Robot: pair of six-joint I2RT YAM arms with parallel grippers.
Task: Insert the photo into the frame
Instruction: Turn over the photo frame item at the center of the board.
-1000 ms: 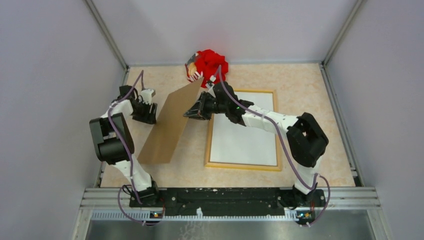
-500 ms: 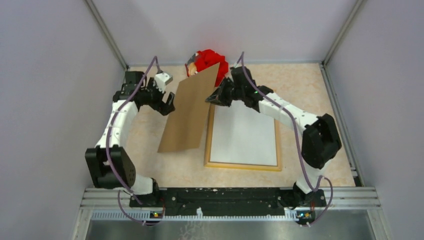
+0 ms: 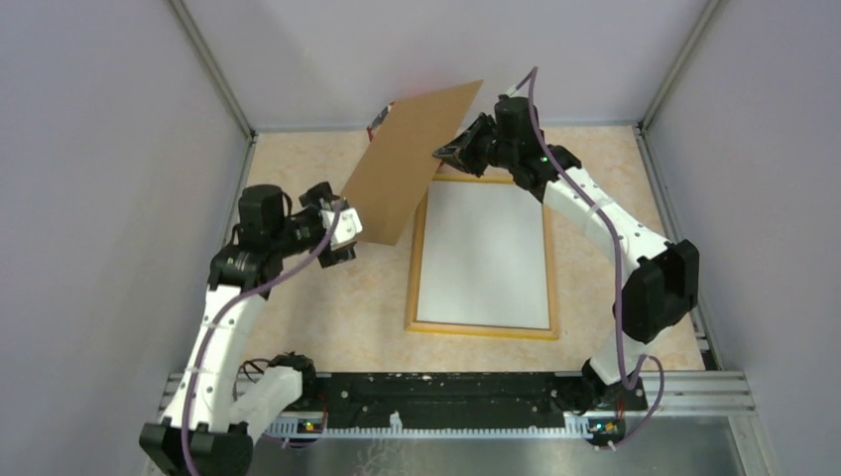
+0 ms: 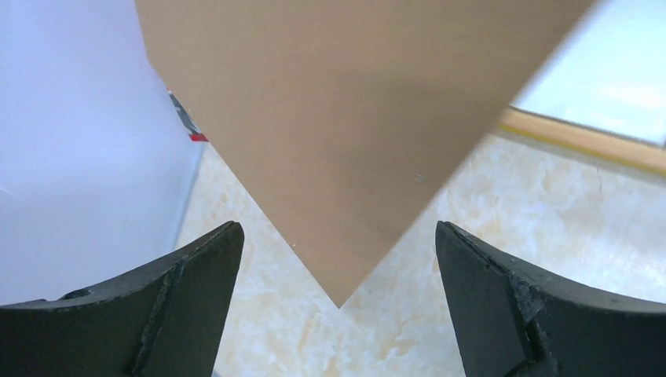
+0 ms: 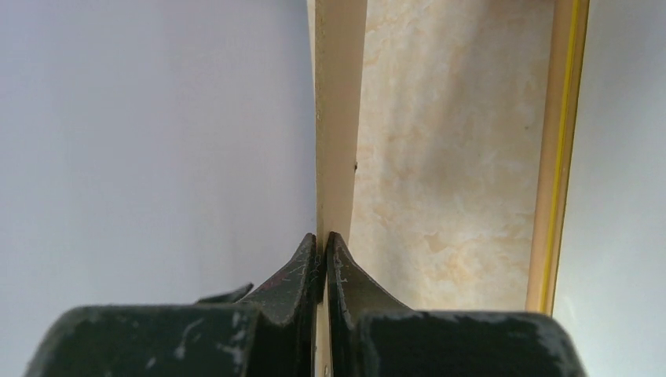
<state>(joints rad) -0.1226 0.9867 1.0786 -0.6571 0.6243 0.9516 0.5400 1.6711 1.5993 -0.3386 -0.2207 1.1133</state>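
Beige marbled tabletop (image 3: pixel 327 307), level. Flat on it: frame (image 3: pixel 478 327), wood-coloured side up, white panel (image 3: pixel 483 253) filling opening. Lies to the right of left fingers (image 4: pixel 196 275), bare top between. Far rail near right fingers (image 5: pixel 302 275), yellow edge showing to their right. Red item (image 4: pixel 198 137) at far edge, ahead of left fingers, mostly hidden.

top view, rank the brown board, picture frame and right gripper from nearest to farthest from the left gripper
1. brown backing board: its lower corner is right at the open left gripper.
2. picture frame: lying flat, off to the right.
3. right gripper: far back right, shut on the board's right edge.
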